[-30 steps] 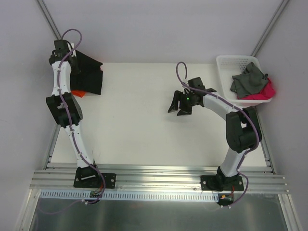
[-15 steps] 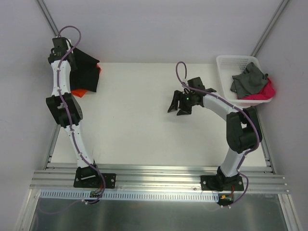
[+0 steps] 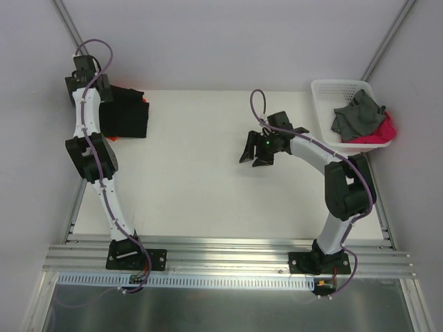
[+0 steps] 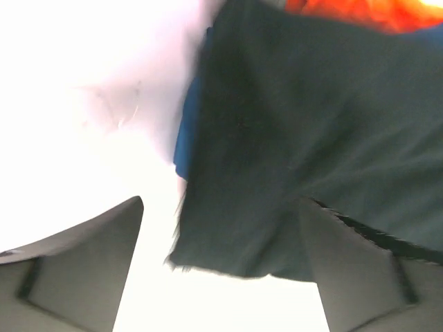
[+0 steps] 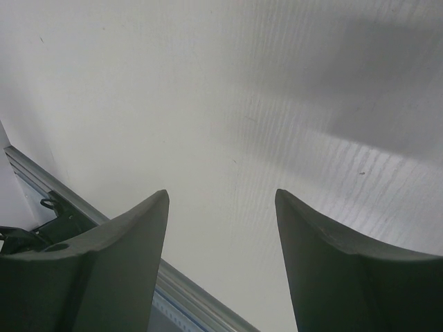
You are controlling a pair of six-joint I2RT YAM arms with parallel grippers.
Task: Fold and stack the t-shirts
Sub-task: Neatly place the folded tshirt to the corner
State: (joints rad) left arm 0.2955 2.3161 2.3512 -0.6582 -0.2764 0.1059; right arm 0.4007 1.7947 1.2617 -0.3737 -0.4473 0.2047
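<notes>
blk tee (image 4: pixel 311 138), orange tee (image 4: pixel 360 10), blue tee (image 4: pixel 184 144)

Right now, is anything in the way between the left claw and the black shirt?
No, nothing visible. The left gripper hangs open over the black t-shirt, which lies on top of the blue t-shirt and the orange t-shirt.

No readable txt, nos. or brand marks anywhere: the black t-shirt (image 3: pixel 129 114) shows only plain cloth (left wrist cam is blurred), and the white basket (image 3: pixel 339 82) has no legible lettering.
</notes>
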